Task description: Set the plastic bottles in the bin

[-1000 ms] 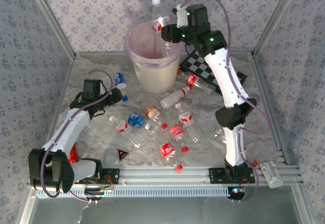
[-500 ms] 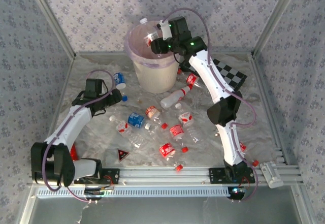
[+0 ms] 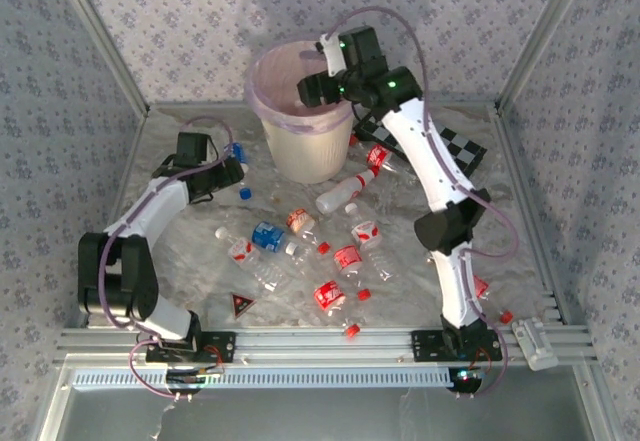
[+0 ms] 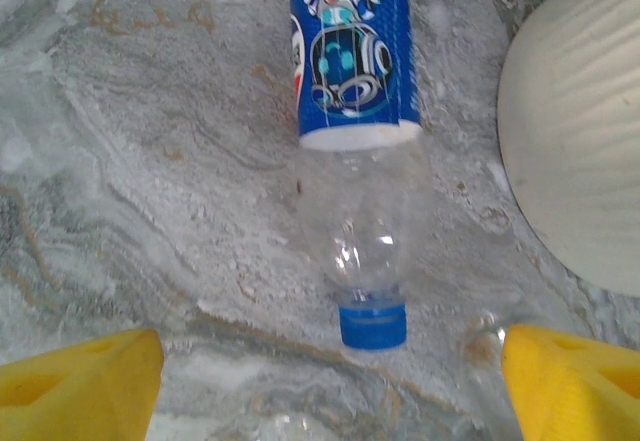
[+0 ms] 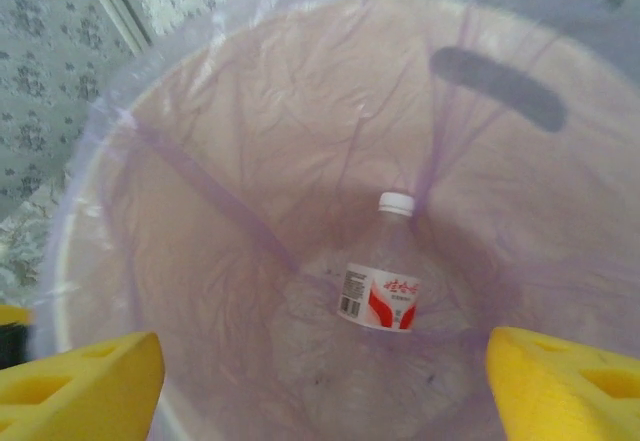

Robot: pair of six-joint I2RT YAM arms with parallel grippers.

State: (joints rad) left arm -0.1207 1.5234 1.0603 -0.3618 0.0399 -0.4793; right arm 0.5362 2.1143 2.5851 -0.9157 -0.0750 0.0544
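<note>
While about a dozen plastic bottles wait to be cleared, the marbled worktop (image 3: 290, 311) carries the cream bin (image 3: 305, 151) at its twelve o'clock side, a pinkish bag folded over the rim. From above, most of the plastic bottles (image 3: 348, 258) lie scattered on their sides between five and seven o'clock of the bin. One red-labelled bottle (image 5: 382, 261) is already at the bottom of the bag.

The right fingers (image 5: 80, 381) hang over the bin's mouth, spread wide with nothing between them. The left fingers (image 4: 80, 386) are likewise spread and empty. They hover low over a blue-labelled bottle (image 4: 355, 131) lying at about eight o'clock of the bin, just beside its wall. In the left wrist view its blue cap (image 4: 372, 323) points to six o'clock, and the bin wall (image 4: 580, 141) bulges in at three o'clock.

This bottle looks empty, so it is probably very light. Its clear wall is thin and springy and will likely dent under a hard squeeze. Smooth and round, it may roll or squirt away. The safest hold seems to be across the body at the labelled band or the clear shoulder. The narrow cap is a poorer choice.
</note>
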